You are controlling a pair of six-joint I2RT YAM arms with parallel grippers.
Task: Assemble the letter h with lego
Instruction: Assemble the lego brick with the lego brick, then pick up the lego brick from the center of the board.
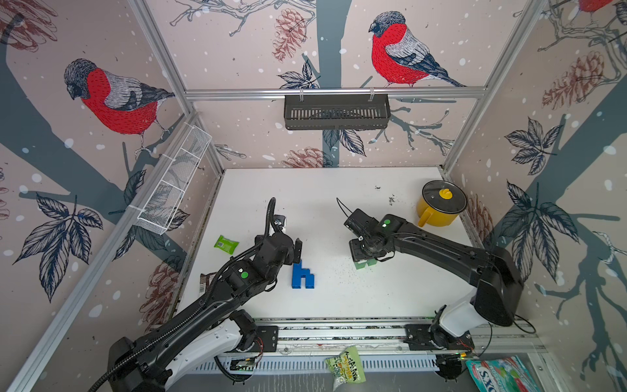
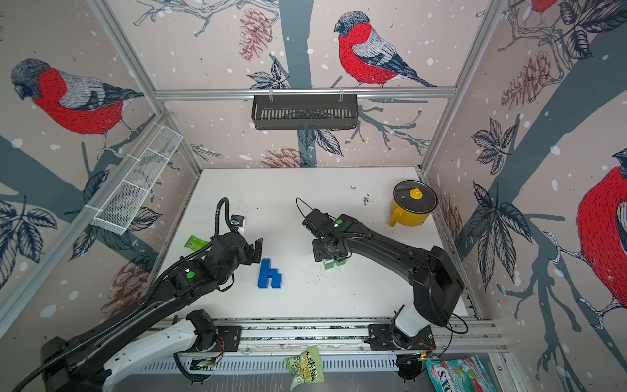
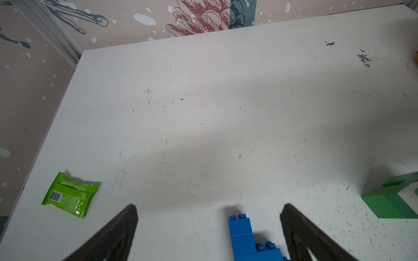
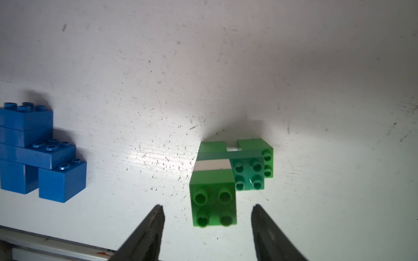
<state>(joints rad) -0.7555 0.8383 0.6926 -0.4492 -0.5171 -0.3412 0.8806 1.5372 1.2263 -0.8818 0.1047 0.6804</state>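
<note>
In both top views the blue h (image 1: 302, 275) lies just beside the left gripper (image 1: 296, 250); the right gripper (image 1: 365, 254) hangs over the green stack (image 1: 364, 264). Left wrist view: fingers (image 3: 122, 228) wide apart, empty. Right wrist view: fingers (image 4: 149, 230) parted either side of the stack's top brick (image 4: 213, 196), clear of it.

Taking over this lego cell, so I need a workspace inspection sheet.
Surface: white table, scuffed, with dark specks.
Job's things: blue h build by the left end effector; green build with one white brick under the right end effector.
Clutter: green packet, yellow lidded pot, dark wrapper at the table's left edge.
End effectors: left end effector open, holding nothing; right end effector open, astride the green build's top brick, not touching.
Cables: black conduit loops by the left end effector; thin wire by the right end effector.
Surroundings: bird-print walls; black basket on rear rail; white mesh basket on side wall.
</note>
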